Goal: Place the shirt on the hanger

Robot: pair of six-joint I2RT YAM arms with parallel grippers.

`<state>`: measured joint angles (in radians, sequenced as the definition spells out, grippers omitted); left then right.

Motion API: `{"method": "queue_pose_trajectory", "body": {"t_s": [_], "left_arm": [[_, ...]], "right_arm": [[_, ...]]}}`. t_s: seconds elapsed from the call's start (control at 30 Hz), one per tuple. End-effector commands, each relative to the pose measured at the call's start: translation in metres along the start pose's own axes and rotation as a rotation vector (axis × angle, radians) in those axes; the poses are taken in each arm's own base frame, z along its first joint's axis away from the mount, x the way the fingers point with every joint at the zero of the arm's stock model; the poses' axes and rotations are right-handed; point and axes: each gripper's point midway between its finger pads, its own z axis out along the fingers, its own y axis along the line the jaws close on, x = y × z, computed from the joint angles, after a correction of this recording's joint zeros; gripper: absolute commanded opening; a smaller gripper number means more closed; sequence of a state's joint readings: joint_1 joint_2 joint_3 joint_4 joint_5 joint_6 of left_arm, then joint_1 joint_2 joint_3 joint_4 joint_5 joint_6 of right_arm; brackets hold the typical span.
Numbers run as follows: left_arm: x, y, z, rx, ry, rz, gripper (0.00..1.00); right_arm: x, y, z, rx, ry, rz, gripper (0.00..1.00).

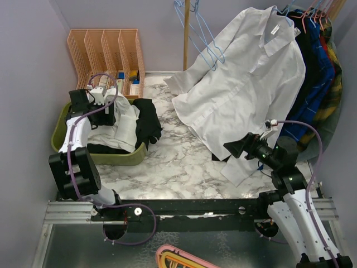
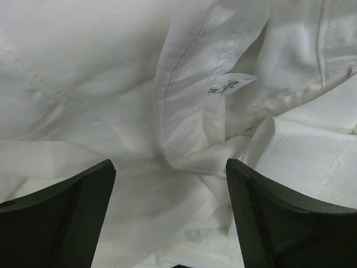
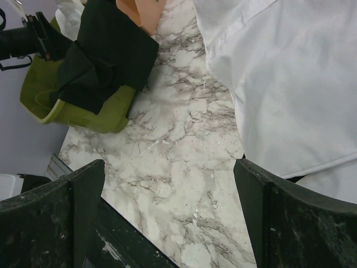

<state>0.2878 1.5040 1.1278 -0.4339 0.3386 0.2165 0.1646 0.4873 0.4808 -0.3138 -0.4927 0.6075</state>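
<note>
Print on the label (image 2: 230, 85) of the shirt (image 2: 83, 67) is unreadable.

The blue hangers' (image 1: 207, 39) hooks run off the overhead view's top edge, the print on the white shirt's (image 2: 83, 67) label (image 2: 228, 85) is too small to read, and a pink-rimmed object (image 1: 178, 258) is cut by the bottom edge.

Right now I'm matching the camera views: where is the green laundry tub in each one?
Top external: the green tub, left side.
Left wrist: not in it; a white shirt fills the view.
Right wrist: the tub, upper left.
Shared landmark: the black garment draped over its rim, in top and right wrist.
</note>
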Motion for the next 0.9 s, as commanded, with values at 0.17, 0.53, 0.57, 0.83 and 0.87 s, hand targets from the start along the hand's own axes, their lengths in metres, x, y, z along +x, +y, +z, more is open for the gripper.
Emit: {"method": "queue_pose_trajectory", "body": {"t_s": [0.17,0.53,0.57,0.83,0.87], "left_arm": [[0.000,-0.003,0.024,0.055,-0.044,-0.051,0.67],[0.011,-0.019,0.040,0.162,-0.009,-0.068,0.45],[0.010,-0.021,0.039,0.174,-0.009,-0.062,0.41],[-0.042,-0.053,-0.026,0.314,-0.102,0.122,0.00],[-0.049,-0.059,-0.038,0.333,-0.121,0.154,0.00]], "right_arm": [[-0.005,0.010,0.003,-0.053,-0.001,-0.020,1.00],[-0.002,0.012,0.001,-0.070,0.003,-0.026,1.00],[-0.002,0.015,0.001,-0.086,0.006,-0.036,1.00],[-0.018,0.074,-0.007,-0.401,0.039,-0.219,1.00],[-0.023,0.082,-0.007,-0.441,0.036,-0.248,1.00]]}}
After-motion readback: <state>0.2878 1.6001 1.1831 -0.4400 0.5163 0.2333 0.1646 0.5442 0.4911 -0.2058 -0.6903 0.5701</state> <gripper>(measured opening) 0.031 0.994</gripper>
